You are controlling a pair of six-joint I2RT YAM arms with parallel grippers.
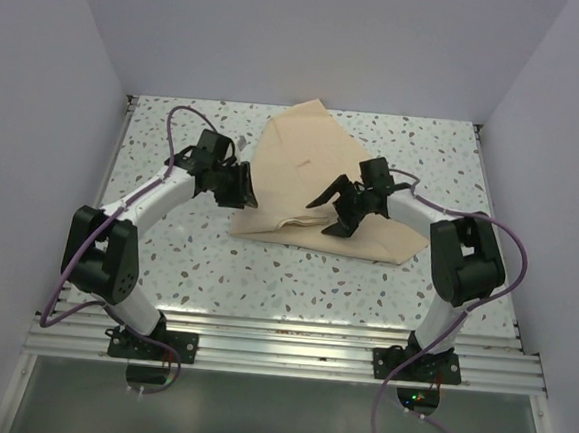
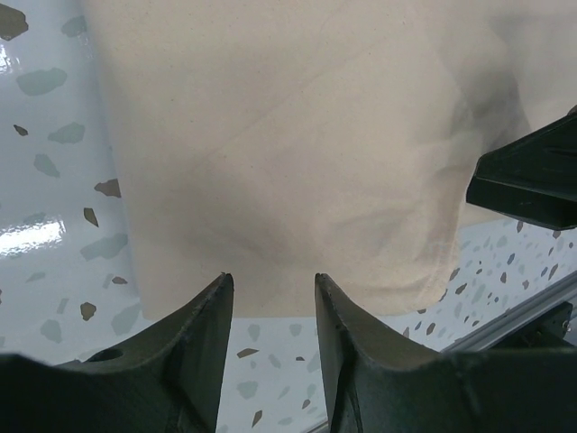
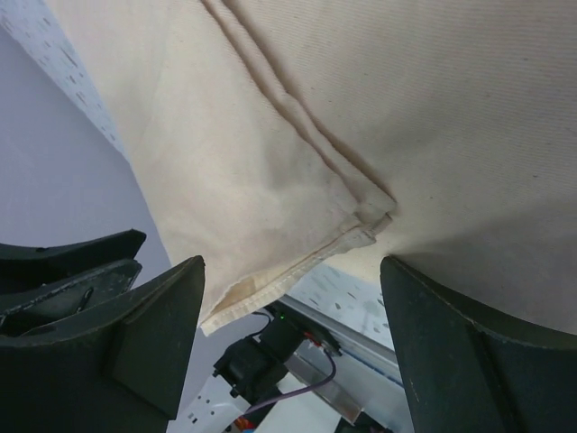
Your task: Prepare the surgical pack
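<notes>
Your left gripper (image 2: 270,281) stands part open at the beige cloth's (image 1: 293,167) left edge, holding nothing. Your right gripper (image 3: 291,262) gapes wide over its folded hem, near the middle of the table (image 1: 216,261).

This is a robotics lab test cell, not a lived-in room: a speckled terrazzo-pattern desk (image 1: 215,271) is boxed in by plain pale panels, with a left wall (image 1: 37,106) at 9 o'clock, a back wall (image 1: 314,38) at 12 o'clock and a right wall (image 1: 571,148) at 3 o'clock. Ribbed aluminium rails (image 1: 290,342) run along the desk's 6 o'clock edge, and the left arm's base plate (image 1: 154,344) at 7 o'clock and the right arm's base plate (image 1: 413,365) at 5 o'clock are bolted to them. Purple cables (image 1: 191,109) loop loosely off both arms, and a small green light (image 1: 414,395) glows just below the right base.
</notes>
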